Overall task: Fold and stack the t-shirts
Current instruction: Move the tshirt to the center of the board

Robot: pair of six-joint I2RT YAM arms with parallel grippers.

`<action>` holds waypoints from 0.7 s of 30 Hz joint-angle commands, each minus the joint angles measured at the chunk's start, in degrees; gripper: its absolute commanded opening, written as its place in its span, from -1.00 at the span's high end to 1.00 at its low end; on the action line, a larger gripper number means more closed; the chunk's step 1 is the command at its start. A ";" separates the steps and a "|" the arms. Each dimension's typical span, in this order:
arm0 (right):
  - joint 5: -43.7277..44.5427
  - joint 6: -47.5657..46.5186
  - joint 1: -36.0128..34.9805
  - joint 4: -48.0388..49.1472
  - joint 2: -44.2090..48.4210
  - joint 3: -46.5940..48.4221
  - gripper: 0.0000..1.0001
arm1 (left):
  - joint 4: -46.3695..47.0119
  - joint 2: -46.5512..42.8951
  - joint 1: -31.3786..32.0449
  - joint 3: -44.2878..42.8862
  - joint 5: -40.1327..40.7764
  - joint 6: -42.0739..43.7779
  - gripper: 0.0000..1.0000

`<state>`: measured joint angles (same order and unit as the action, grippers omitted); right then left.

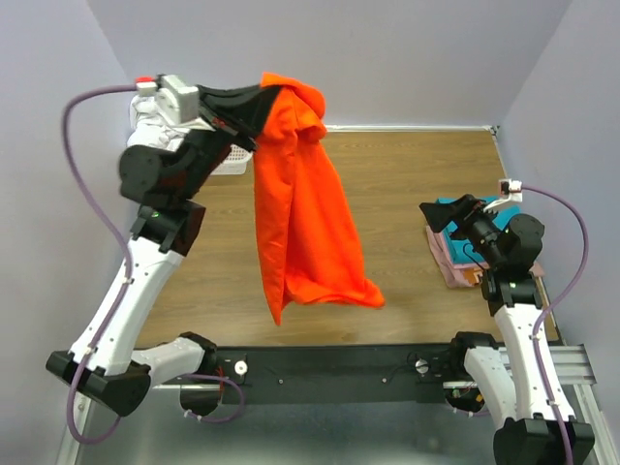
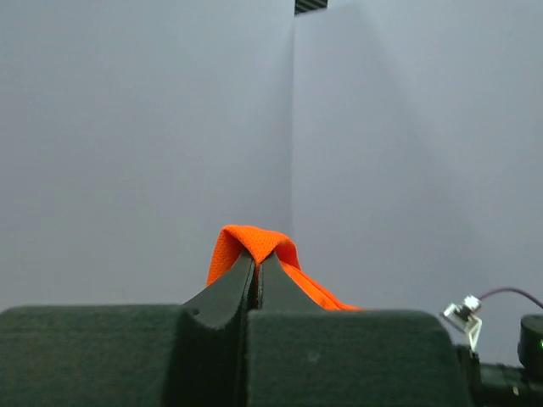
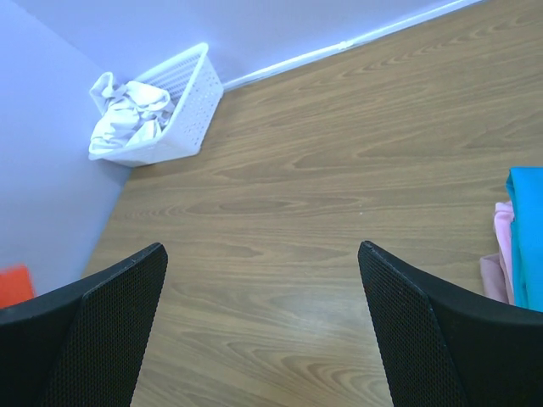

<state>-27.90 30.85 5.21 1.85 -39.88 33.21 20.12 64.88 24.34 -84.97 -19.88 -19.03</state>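
Orange t-shirt hung in a long crumpled drape over the wooden table, its lower end down near the front edge. Whether that end rested on the wood could not be told from above.

Toward the near right, the right gripper hovered well above the table with its fingers spread wide and nothing between them; its wrist view showed bare table between the two dark pads. Just beside it lay the folded stack at the table's right edge – a teal shirt on top of a pink shirt, with a patterned edge showing below.

Farther back and high above the table, the left gripper was clamped on the top of the orange shirt – in the wrist view its fingers met tightly, with a fold of orange cloth poking up between them against the pale wall.

In the far left corner a white basket sat against the wall, holding rumpled white cloth.
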 commanded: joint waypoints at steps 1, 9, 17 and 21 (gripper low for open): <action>2.76 0.70 0.24 -1.67 -0.63 -0.52 -1.00 | 2.91 4.01 0.54 9.37 1.67 -4.09 1.00; 0.39 -1.49 0.15 -7.29 -7.84 1.68 -1.00 | -21.77 21.07 -1.13 7.89 28.84 -5.49 -0.97; 1.60 -2.11 -5.02 -9.49 -9.34 0.19 -1.00 | -21.09 9.51 -1.05 24.04 29.63 -11.11 -0.97; 10.74 -2.38 -21.24 -10.55 -12.84 0.80 -1.00 | -21.61 0.53 -0.96 37.49 28.94 -15.94 -0.97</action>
<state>-24.34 29.58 -5.43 -6.00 -49.95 33.39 -0.49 71.92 23.11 -54.78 7.11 -29.91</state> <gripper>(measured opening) 0.997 0.983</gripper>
